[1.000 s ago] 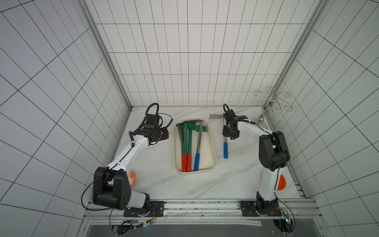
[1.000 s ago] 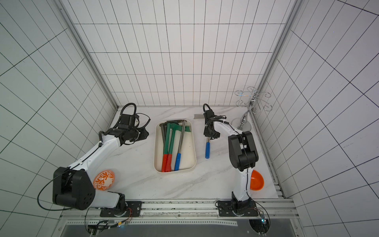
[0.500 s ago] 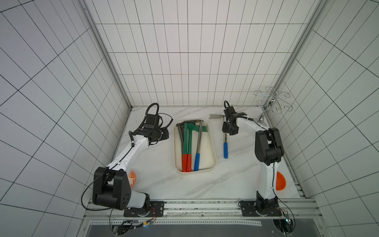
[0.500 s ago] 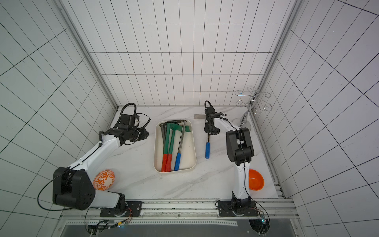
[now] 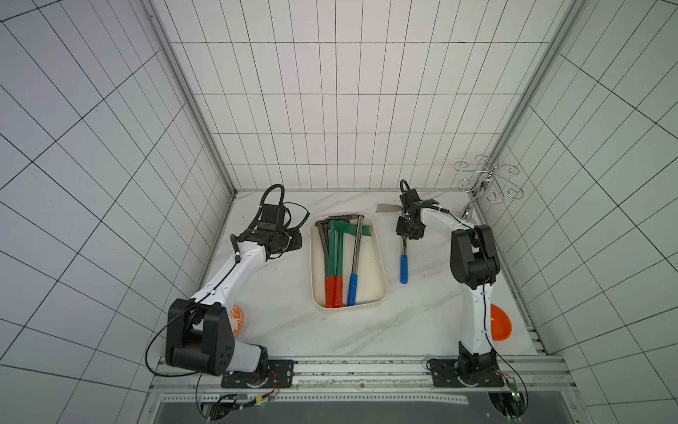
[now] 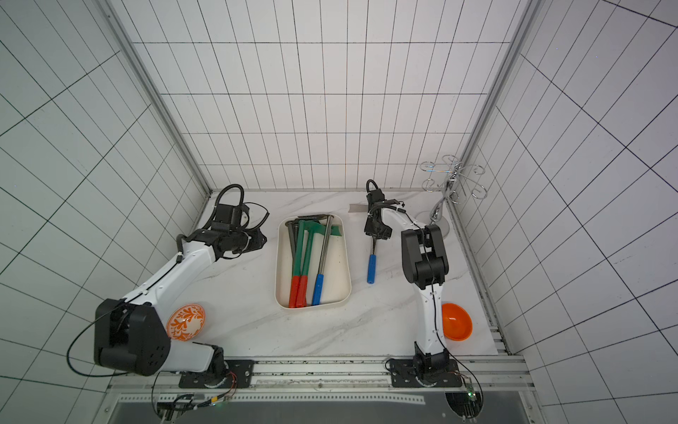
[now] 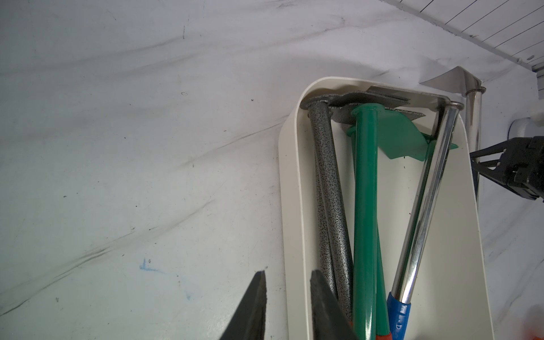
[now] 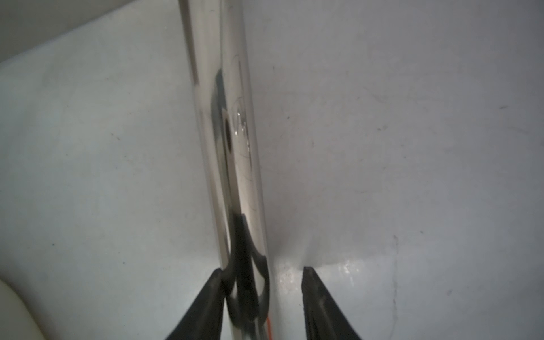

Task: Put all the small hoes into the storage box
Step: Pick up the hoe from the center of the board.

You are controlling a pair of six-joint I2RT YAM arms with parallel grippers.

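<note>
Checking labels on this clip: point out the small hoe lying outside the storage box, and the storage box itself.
small hoe point(image 5: 403, 268), in a top view, on its blue grip.
storage box point(image 5: 368, 264), in a top view, on its bare floor.

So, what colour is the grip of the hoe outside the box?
Blue grip, clearest in a top view.

White shells on left arm point(image 5: 234, 273) and right arm point(image 5: 475, 315); black joint blocks, looping black cables, tapered black fingers point(image 7: 253, 312).

Between the right claw point(image 5: 406, 238) and the storage box point(image 5: 381, 257) wall, a strip of bare bench point(image 5: 392, 257) is left free. Beyond the claw, toward the corner, passage is blocked by a chrome rack point(image 5: 485, 178).
</note>
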